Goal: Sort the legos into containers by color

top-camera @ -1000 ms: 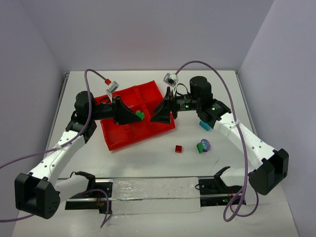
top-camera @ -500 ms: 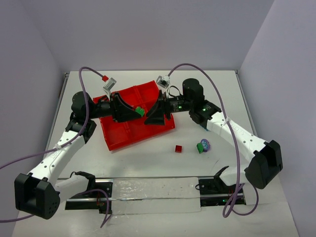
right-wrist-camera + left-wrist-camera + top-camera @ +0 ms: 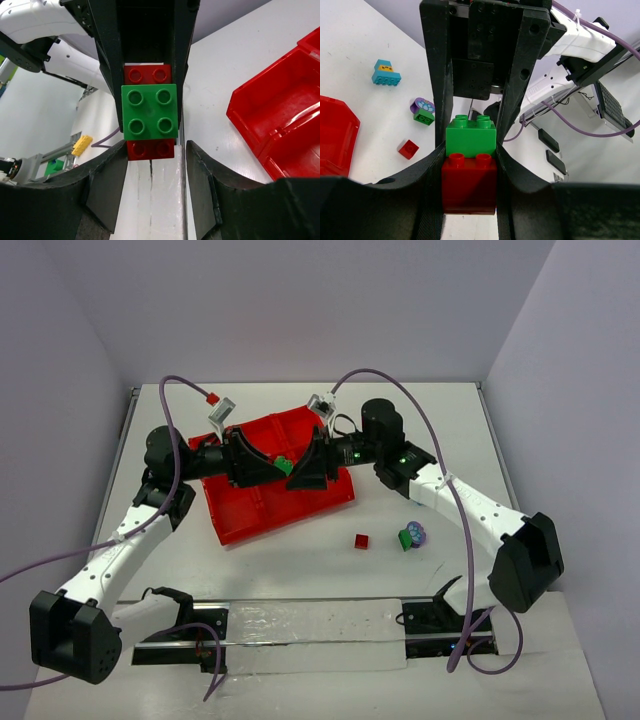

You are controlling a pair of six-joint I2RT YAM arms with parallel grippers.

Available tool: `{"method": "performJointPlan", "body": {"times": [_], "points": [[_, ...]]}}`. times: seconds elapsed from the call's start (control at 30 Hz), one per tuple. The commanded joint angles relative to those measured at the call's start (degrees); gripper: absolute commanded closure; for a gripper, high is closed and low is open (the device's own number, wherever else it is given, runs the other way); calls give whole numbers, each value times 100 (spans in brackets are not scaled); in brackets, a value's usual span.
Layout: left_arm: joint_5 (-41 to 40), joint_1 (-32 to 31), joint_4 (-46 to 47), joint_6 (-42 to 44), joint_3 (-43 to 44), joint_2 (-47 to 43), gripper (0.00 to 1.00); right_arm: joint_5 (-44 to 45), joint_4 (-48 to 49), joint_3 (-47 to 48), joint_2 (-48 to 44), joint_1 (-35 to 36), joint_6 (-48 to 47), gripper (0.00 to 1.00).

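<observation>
While both grippers meet over the right half of the red tray (image 3: 245, 515), the sort stands at its very beginning: no compartment in view holds a brick, though the grippers hide part of the grid. Left gripper (image 3: 470, 167): clamped on the stacked red brick (image 3: 469, 182), held in the air above the tray's right side. Right gripper (image 3: 155, 146): jaws narrowed to roughly brick width, one on either side of the green brick (image 3: 150, 111) that is studded onto the red one; whether its pads press the green cannot be told. Judgement: the step in hand is pulling this pair apart, so each colour can go to its own compartment. Left to sort, all lying on the table (image 3: 300, 575) off the tray's near right corner: green-and-purple cluster (image 3: 411, 536), light blue brick (image 3: 385, 73), loose red brick (image 3: 362, 540).
</observation>
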Motion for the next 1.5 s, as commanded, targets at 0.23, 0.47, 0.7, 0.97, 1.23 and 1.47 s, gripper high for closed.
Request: {"method": "performJointPlan", "body": {"times": [0.23, 0.47, 0.7, 0.97, 1.23, 1.47], "points": [[6, 2, 358, 33, -24, -38, 100, -190, 318, 302, 77, 197, 35, 87], [-84, 2, 92, 261, 44, -174, 63, -77, 234, 190, 53, 198, -16, 100], [-274, 11, -971, 926, 374, -366, 1, 170, -83, 132, -39, 188, -245, 100], [-369, 130, -1667, 1236, 254, -729, 1, 307, -300, 51, -230, 85, -433, 100], [-128, 160, -1123, 880, -84, -690, 27, 259, -316, 56, -265, 66, -449, 100], [11, 160, -869, 751, -115, -631, 69, 214, -267, 82, -234, 66, -391, 100]]}}
